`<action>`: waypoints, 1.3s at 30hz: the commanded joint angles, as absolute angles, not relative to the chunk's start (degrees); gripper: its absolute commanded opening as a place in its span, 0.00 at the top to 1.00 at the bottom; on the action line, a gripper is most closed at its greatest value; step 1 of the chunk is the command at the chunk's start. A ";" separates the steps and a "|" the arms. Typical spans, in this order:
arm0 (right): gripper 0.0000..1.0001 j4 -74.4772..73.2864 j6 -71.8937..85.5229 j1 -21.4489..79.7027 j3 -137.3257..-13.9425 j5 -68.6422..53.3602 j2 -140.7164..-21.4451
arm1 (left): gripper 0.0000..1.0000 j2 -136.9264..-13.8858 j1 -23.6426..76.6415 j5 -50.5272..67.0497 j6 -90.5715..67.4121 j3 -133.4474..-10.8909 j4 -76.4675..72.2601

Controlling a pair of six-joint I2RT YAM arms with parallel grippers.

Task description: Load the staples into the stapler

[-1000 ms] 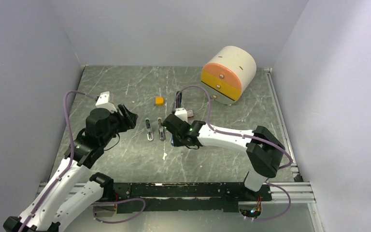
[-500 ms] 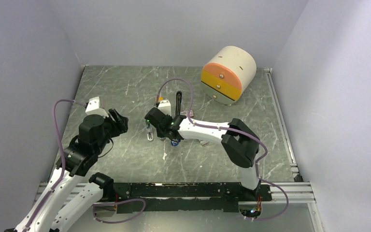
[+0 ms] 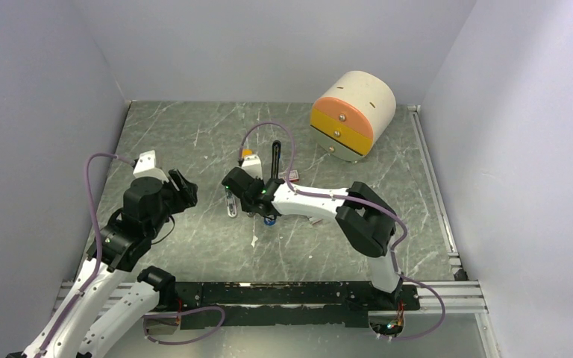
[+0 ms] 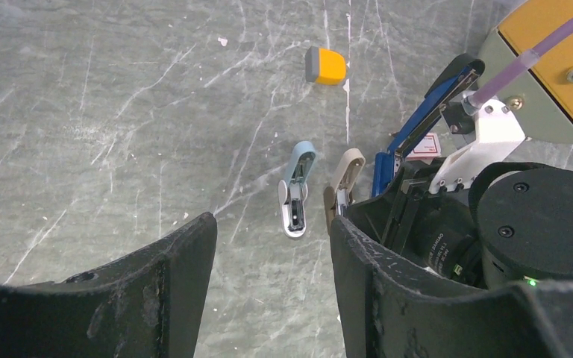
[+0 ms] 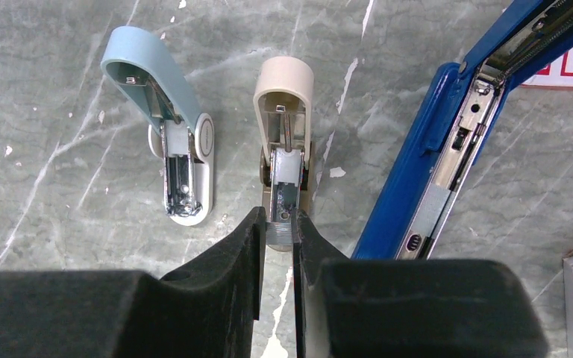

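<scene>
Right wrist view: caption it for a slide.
Right gripper pinches grey staples at the beige stapler's open magazine.

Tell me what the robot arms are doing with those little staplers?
The right gripper is pinched shut on a small grey piece, probably a staple strip, right at the near end of the open beige stapler, as if feeding it in. The left gripper hangs open beside them, holding nothing. A light blue stapler and a big blue stapler also lie open on the table.
</scene>
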State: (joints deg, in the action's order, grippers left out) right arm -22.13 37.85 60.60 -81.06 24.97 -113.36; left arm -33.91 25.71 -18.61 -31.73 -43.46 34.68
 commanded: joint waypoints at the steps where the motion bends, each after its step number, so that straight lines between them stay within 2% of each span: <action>1: 0.80 -19.81 36.65 60.68 -82.38 26.77 -114.96 | 0.38 -33.04 25.84 -18.86 -31.68 -44.28 35.05; 39: 0.80 -16.97 34.33 59.51 -80.52 25.38 -116.40 | 0.38 -35.23 25.84 -18.16 -31.38 -44.21 34.54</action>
State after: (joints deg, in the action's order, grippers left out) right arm -18.50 34.57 59.79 -81.03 24.86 -115.24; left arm -35.09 25.71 -18.59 -31.75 -43.44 35.33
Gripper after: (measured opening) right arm 0.208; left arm 0.623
